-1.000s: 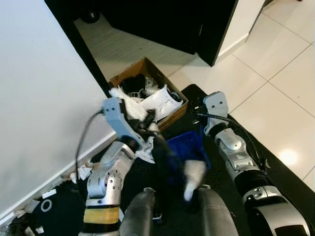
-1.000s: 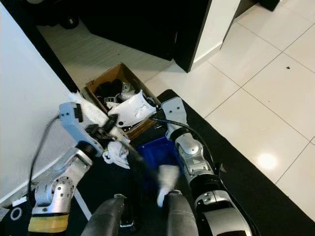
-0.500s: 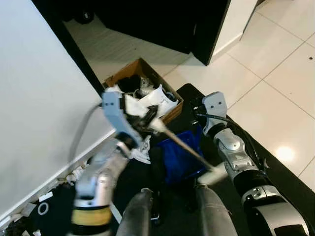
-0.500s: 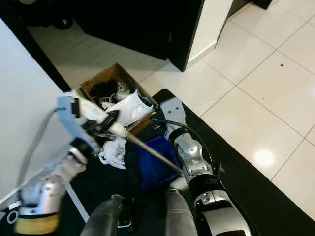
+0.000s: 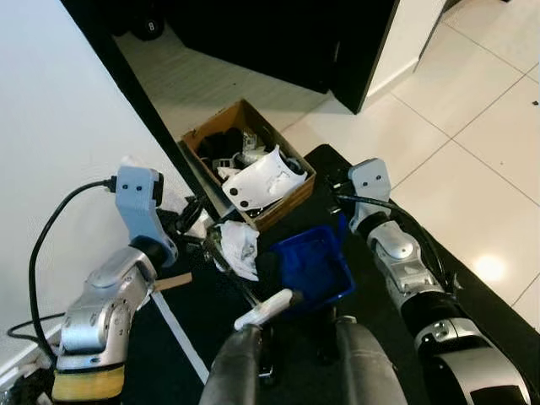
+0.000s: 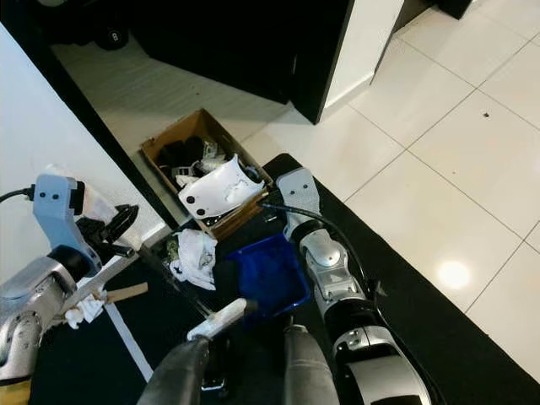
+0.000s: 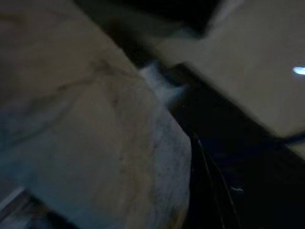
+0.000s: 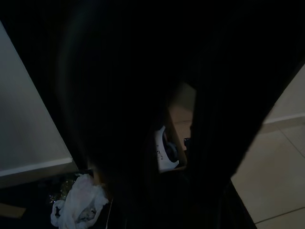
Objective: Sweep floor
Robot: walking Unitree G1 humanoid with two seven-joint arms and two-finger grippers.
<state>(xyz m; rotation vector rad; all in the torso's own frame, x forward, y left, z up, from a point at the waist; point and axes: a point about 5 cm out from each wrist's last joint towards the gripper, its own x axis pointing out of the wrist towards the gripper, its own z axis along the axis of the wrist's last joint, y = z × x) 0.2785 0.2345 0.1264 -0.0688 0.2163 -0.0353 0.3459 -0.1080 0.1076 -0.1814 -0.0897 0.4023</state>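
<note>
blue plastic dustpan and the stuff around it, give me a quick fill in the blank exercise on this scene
1. The blue plastic dustpan lies on a ____ mat.
2. The open brown cardboard box beside the dustpan holds a large ____ plastic part with dark holes.
3. The crumpled white bag lies on the floor between the dustpan and the robot's ____ gripper.
4. The floor to the right of the mat is made of pale glossy ____.

Missing words: black; white; left; tiles

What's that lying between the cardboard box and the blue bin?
A crumpled white plastic bag lies on the dark mat between the cardboard box and the blue bin, as both eye views show.
</note>
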